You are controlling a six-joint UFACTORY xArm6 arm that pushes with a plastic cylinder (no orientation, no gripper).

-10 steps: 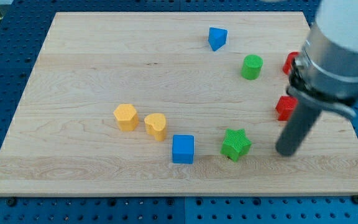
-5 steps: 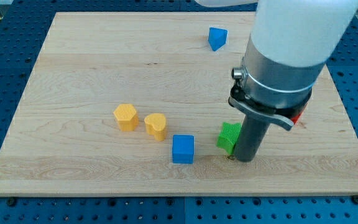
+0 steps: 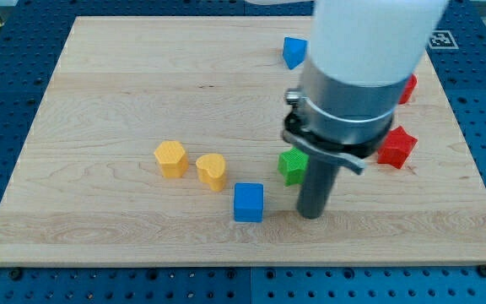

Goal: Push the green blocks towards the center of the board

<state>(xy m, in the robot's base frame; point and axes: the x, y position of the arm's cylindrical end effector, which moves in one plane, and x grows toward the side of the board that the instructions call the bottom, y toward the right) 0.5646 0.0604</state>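
Right then, my tip sat low on the counter, just beside the green star block, on its lower right side. No gripper was there to open or shut, only the rod, so the block was not held, just nudged. The green star block was a bit right of the middle and a bit low. The other green block could not be seen; the big arm likely hid it.

The blue cube was near, to the view's left of my tip. The two yellow blocks sat further left. A red star block was off to the right.

To do this push well, I think the tip should stay behind the star and go slowly up and left, so it does not slip past or hit the blue cube.
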